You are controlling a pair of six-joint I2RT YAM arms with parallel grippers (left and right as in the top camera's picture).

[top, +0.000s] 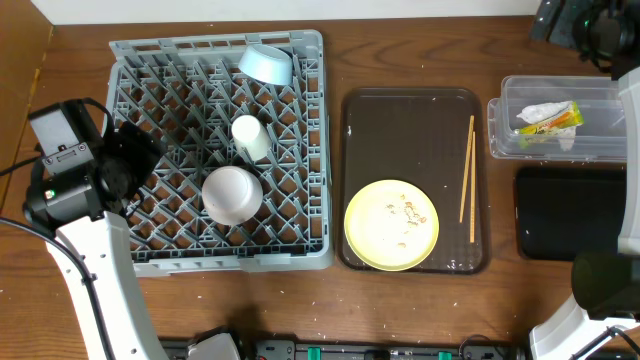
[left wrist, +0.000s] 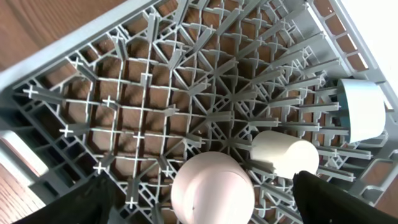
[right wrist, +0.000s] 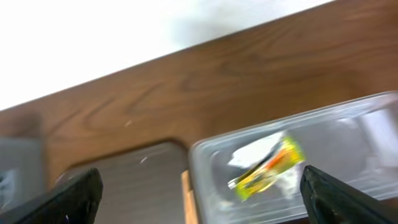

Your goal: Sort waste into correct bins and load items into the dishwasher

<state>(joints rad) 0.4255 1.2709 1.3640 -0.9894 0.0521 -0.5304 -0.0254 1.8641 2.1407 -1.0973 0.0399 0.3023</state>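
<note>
The grey dish rack point(top: 180, 230) holds a light blue bowl point(top: 265, 65), a cream cup point(top: 250, 138) and an upturned pinkish-white bowl point(top: 232, 193). My left gripper point(left wrist: 202, 199) is open above the rack point(left wrist: 143, 93), with the pinkish-white bowl point(left wrist: 211, 190) between its fingers but apart from them; the cup point(left wrist: 283, 152) and blue bowl point(left wrist: 364, 109) lie beyond. The pale yellow plate point(top: 391, 225) with crumbs point(top: 408, 212) and the chopsticks point(top: 467, 180) lie on the brown tray. The clear tub point(top: 560, 150) holds the paper wad point(top: 540, 112) and wrapper point(top: 560, 122). My right gripper point(right wrist: 205, 193) is open and empty above the tub point(right wrist: 360, 118) and wrapper point(right wrist: 267, 168).
The dark brown serving tray point(top: 410, 120) sits between the rack and the bins. The flat black tray point(top: 565, 212) lies in front of the clear tub. The left arm point(top: 75, 170) stands at the rack's left edge. The right arm point(top: 600, 280) runs along the right edge.
</note>
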